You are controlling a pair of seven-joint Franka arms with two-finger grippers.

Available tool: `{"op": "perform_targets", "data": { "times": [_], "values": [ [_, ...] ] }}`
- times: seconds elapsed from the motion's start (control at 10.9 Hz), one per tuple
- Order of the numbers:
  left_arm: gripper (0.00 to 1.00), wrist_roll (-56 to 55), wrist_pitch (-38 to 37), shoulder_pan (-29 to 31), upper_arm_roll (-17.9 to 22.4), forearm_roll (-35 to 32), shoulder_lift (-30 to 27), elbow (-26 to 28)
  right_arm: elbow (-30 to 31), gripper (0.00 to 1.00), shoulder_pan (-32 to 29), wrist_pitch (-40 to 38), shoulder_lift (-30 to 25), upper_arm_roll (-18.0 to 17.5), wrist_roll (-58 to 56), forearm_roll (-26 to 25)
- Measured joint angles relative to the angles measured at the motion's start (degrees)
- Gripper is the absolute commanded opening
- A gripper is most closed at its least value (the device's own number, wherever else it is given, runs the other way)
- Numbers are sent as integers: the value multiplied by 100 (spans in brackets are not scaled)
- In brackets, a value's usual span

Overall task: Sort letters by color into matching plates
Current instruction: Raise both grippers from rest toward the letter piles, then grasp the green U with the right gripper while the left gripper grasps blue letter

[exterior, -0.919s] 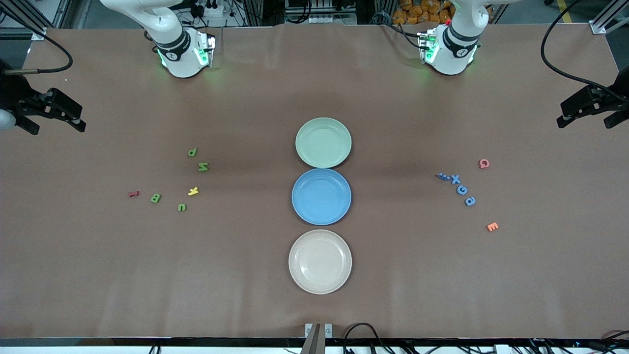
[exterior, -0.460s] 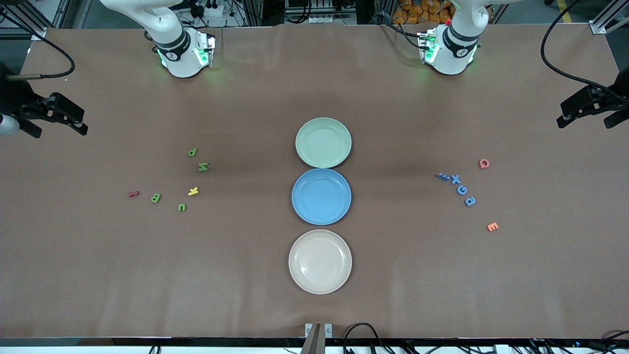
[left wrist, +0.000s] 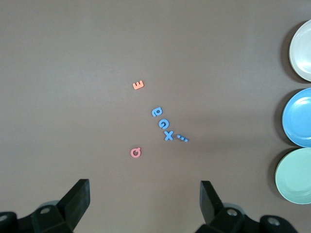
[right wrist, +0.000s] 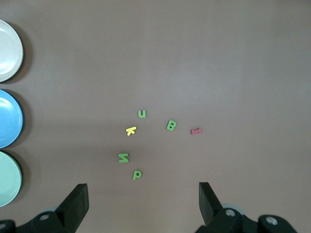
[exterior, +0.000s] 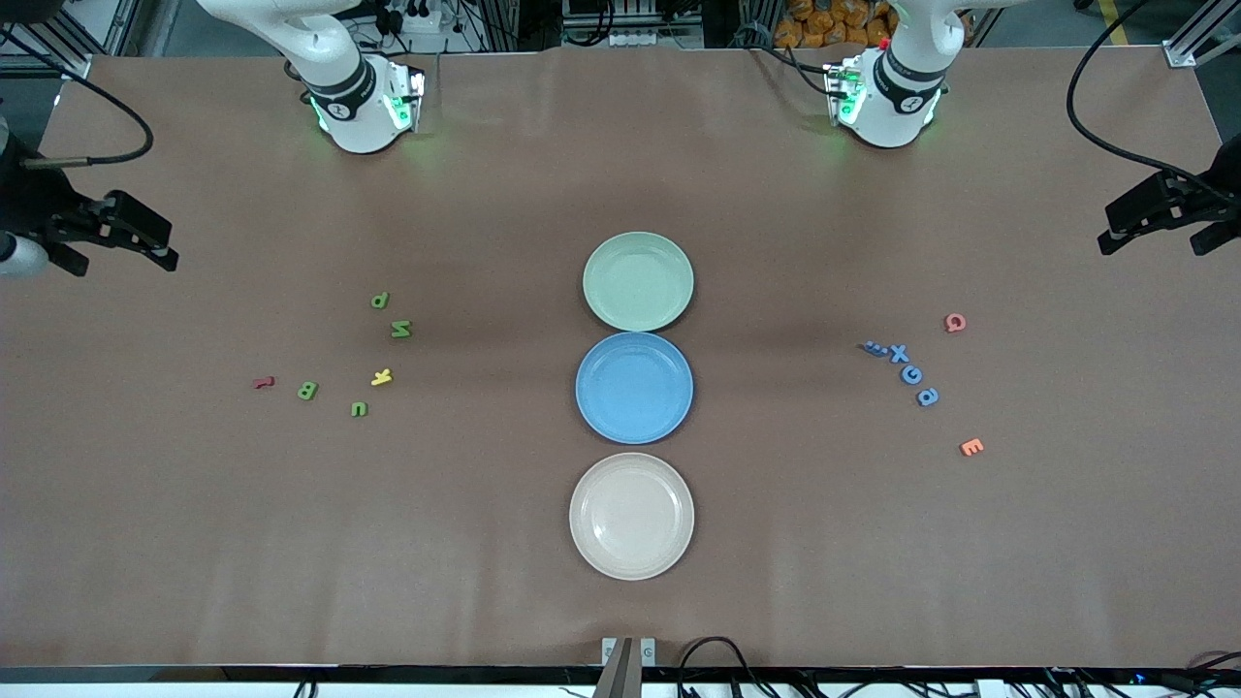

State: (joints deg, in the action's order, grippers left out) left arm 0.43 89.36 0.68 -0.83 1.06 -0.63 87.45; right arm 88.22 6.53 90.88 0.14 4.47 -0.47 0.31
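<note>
**Front view: sorting hasn't started, all three plates bare**

Green plate [exterior: 638, 281], blue plate [exterior: 634, 388] and cream plate [exterior: 631, 516] sit in a row mid-table, nothing in them. My right gripper [exterior: 126, 233] hangs with jaws wide apart and empty over its end of the table, up from the green letters [exterior: 359, 354], the yellow K [exterior: 381, 377] and the red one [exterior: 263, 383]. My left gripper [exterior: 1163, 218] is also spread and empty, near the blue letters [exterior: 906, 370], the pink Q [exterior: 955, 322] and the orange E [exterior: 970, 446].

Next I'd drop onto one letter, probably a green P [right wrist: 137, 174], though it's tiny to read.
</note>
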Motion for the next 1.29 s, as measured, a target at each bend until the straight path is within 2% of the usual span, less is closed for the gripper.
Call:
{"op": "perform_targets", "data": {
  "times": [0.46,0.74,1.1,1.29],
  "values": [
    [100,-161,-18,66,13,0,133,50,6,100,17,-18,395,27,0,9],
    [100,-210,79,166,18,0,260,429,1,100,139,157,669,21,-12,9],
    [100,-564,909,165,14,0,210,1345,4,100,71,322,836,41,-284,9],
    [100,-777,1656,165,5,0,-51,2164,34,100,32,314,1030,47,-344,9]
  ]
}}
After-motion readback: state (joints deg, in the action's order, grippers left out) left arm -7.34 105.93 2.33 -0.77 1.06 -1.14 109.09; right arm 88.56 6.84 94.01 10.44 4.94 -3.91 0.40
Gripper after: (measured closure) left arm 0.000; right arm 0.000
